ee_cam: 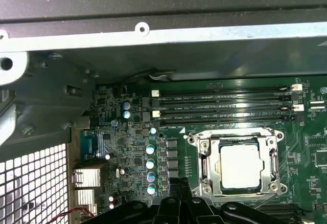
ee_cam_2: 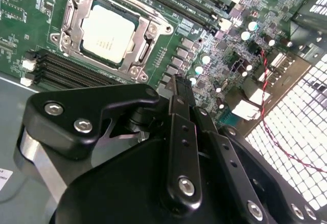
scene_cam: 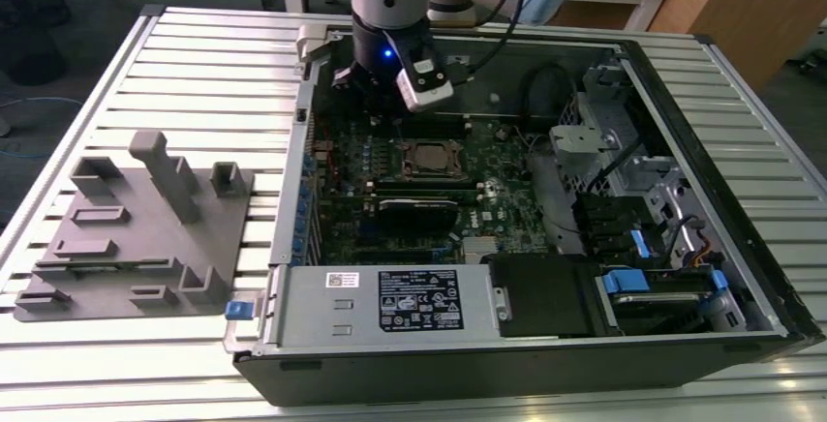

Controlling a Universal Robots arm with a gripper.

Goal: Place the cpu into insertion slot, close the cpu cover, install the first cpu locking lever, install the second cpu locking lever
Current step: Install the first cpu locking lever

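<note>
Gripper (ee_cam_2: 176, 83) hung near the insertion slot (ee_cam: 199, 141), not touching it, jaws pinched narrow with nothing between them. The cpu (ee_cam: 240, 166) sat in that slot, metal top up, with the cpu cover (ee_cam: 213, 165) lying flat around it as a frame. Just beyond the slot ran the long memory slots (ee_cam: 219, 109). Past those was the grey case wall (ee_cam: 163, 35).

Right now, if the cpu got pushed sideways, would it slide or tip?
Probably neither: the cpu sits flat in the insertion slot, with the cpu cover framing its edges. It looks rigid, a flat metal-topped square. Its smooth top probably offers little grip.
</note>
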